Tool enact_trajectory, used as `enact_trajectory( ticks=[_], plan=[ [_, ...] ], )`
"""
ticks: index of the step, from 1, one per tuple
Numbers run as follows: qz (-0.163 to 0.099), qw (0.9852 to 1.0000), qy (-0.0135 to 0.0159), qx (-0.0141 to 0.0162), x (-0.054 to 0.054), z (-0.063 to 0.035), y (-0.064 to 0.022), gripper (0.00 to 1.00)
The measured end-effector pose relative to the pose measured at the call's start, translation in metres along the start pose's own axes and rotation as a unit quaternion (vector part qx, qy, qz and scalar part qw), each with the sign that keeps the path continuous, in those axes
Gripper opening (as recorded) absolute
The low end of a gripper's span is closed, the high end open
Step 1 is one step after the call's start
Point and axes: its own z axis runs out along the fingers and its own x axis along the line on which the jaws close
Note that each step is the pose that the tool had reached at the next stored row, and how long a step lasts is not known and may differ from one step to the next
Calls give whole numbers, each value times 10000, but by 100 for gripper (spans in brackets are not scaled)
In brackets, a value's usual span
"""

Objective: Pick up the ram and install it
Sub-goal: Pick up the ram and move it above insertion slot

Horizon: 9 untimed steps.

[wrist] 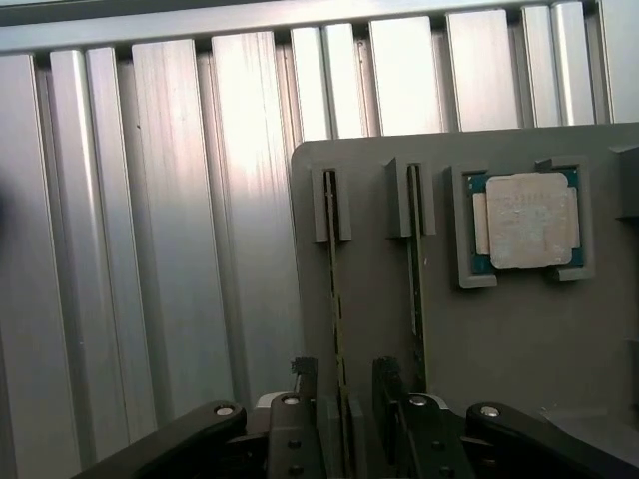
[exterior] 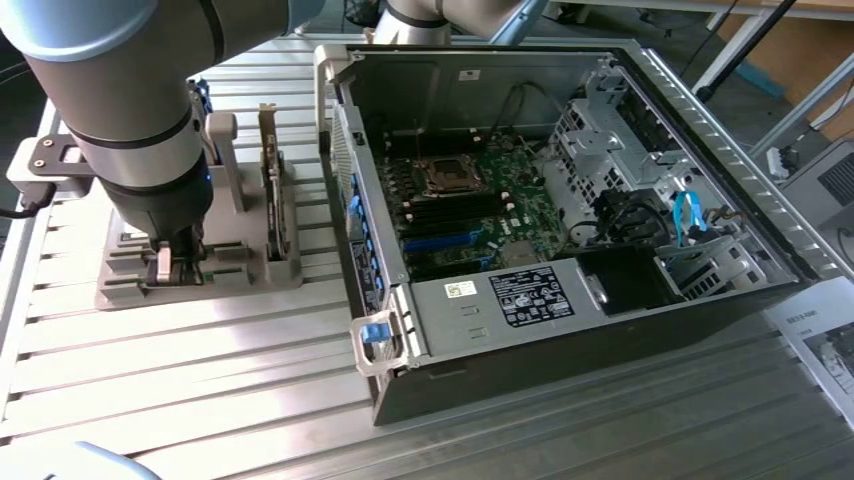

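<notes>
Ram [wrist: 334, 299] stands on edge between the tool's [wrist: 345, 375] parted jaws.

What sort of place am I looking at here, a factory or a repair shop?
Probably a robotics lab or test workshop: a robot arm stands over a slotted metal table, beside an opened computer case and a grey holder of computer parts.
</notes>
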Motion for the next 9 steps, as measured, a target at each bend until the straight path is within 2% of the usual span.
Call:
enact_trajectory(
  ticks=[9],
  plan=[
    [0,10000,-1,1,0,1,0,35]
  ],
)
